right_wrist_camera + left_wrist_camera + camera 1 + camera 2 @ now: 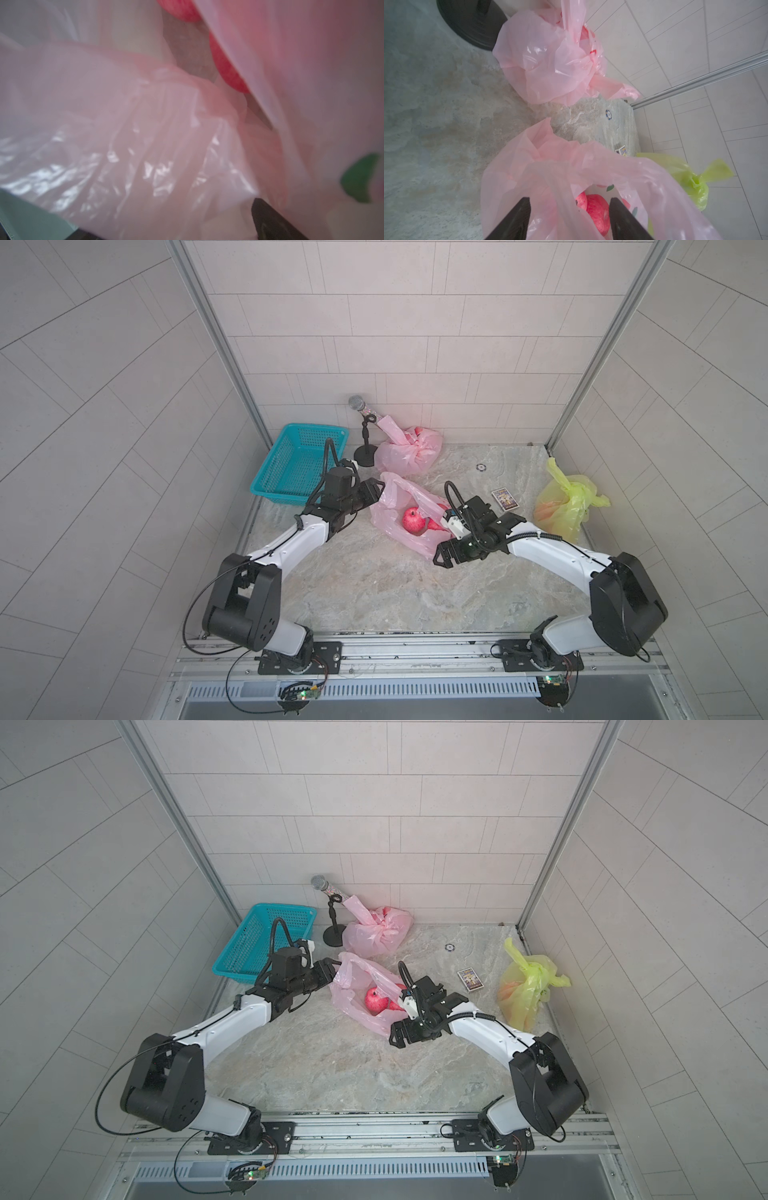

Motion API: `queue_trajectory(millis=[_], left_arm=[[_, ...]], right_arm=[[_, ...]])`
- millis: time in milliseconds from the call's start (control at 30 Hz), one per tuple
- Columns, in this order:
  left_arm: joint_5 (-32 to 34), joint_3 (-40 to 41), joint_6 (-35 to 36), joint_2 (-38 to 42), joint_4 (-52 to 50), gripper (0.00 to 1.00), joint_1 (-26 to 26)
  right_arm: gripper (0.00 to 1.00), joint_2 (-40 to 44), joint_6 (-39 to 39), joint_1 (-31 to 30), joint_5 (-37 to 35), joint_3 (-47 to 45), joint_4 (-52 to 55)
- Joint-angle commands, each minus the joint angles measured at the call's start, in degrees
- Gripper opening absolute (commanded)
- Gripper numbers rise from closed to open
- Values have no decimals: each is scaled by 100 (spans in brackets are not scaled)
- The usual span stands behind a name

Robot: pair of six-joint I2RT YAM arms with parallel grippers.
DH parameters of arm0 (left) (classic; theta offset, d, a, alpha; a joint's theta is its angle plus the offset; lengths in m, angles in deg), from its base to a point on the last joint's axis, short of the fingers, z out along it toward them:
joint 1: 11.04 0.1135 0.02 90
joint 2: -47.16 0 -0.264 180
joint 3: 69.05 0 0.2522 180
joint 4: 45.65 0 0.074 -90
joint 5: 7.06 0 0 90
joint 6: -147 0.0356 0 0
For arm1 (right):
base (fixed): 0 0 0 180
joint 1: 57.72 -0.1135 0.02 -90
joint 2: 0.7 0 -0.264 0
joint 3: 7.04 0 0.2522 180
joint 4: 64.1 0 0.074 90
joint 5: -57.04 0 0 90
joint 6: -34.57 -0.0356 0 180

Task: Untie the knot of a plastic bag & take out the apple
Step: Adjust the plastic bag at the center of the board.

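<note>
A pink plastic bag lies slumped in the middle of the table, its mouth gaping; no knot shows on it. A red apple sits inside, also seen through the mouth in the left wrist view and past the film in the right wrist view. My left gripper is at the bag's far left rim, open, with loose film draped between its fingers. My right gripper is open at the bag's near right corner. Film covers its view; both of its fingers show, the left one just as a tip.
A second pink bag, tied, lies at the back beside a microphone on a stand. A teal basket is at the back left. A knotted yellow bag, a card box and a chip lie right.
</note>
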Motion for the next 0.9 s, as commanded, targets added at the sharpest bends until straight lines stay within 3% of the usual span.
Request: queue_trajectory(millis=[0, 100, 200, 400, 500, 600, 700, 800, 867], left_arm=[[95, -784, 1069, 28, -1802, 62, 60], [749, -937, 1416, 442, -2257, 65, 95], [1248, -662, 1417, 1001, -1845, 70, 119], [1506, -571, 1310, 1577, -1604, 74, 185], [1658, -500, 1214, 1888, -1510, 73, 196], [1645, -420, 1173, 2238, -1283, 63, 194], [1258, -399, 1221, 2453, -1027, 42, 89], [949, -501, 1454, 2533, -931, 24, -330], [865, -557, 1746, 2540, -958, 19, -814]], right_arm=[[100, 308, 170, -44, 1, 215, 442], [100, 478, 202, -40, -1, 380, 619], [100, 509, 241, -64, 42, 528, 759], [100, 556, 379, -92, 68, 960, 998], [94, 513, 384, -104, 159, 1097, 818], [82, 292, 383, -106, 383, 1286, 662], [68, -66, 457, -122, 585, 1594, 620], [57, -460, 571, -123, 732, 1996, 673], [49, -717, 610, -120, 780, 2240, 674]])
